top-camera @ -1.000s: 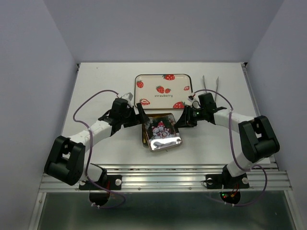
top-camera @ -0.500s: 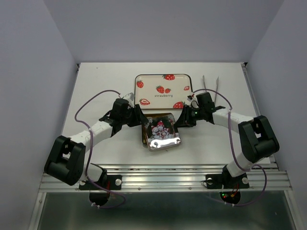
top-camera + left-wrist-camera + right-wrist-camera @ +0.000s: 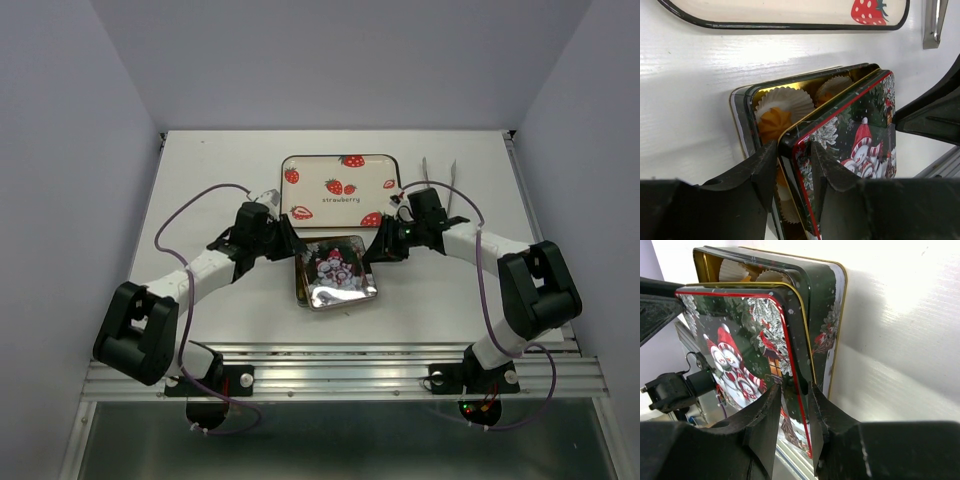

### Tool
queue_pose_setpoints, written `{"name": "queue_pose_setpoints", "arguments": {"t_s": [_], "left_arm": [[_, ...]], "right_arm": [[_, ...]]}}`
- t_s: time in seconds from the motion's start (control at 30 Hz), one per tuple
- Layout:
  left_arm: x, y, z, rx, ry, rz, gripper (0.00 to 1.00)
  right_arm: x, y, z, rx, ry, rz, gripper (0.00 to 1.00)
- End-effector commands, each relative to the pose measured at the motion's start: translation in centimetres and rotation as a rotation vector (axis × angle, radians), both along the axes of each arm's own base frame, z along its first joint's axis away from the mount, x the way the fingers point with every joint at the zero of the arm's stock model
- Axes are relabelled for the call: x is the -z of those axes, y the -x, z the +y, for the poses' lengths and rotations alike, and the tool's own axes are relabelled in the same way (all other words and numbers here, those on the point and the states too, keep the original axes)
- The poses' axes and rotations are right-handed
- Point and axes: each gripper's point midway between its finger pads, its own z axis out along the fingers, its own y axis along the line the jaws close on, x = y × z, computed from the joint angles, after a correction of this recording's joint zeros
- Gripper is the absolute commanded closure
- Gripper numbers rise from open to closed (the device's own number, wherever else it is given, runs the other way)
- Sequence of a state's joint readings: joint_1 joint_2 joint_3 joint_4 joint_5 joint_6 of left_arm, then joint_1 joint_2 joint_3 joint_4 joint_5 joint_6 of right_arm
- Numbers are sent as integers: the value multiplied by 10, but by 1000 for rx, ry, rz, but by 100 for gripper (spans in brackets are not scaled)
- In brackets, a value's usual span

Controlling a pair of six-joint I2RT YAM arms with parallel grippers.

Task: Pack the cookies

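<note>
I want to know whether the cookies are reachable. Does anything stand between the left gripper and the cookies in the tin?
Yes: the lid, gripped at opposite edges by the left gripper and right gripper, covers most of the tin. Only cookies along its uncovered edge show.

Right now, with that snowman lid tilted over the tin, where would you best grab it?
By its thin rim, at two opposite edges, coming in from the left and right sides. The lid is flat and too wide to span, and it sits tilted above the tin, leaving its rim exposed. The left tool and right tool each pinch one edge that way.
</note>
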State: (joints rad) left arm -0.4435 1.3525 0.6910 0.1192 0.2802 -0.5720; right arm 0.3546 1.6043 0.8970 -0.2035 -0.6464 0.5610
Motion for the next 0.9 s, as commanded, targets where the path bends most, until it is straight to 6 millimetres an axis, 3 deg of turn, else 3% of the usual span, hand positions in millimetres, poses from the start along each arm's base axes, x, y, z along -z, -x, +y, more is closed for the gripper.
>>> {"name": "queue_pose_setpoints", "arguments": {"t_s": [0.0, 0.23, 0.63, 0.77, 0.87], "left_arm": [[-10, -15, -1, -8, -27, -41, 66], [-16, -32, 2, -54, -55, -62, 69], [-10, -40, 12, -120, -107, -39, 68], [-9, -44, 19, -159, -138, -34, 59], [-12, -46, 23, -183, -146, -44, 57]], "right_arm": [[-26, -8, 15, -57, -48, -55, 66], [-31, -9, 21, -98, -49, -33, 66], [-30, -5, 32, -157, -41, -9, 66], [-30, -11, 29, -133, -10, -35, 60], [-39, -15, 31, -146, -22, -65, 59]]}}
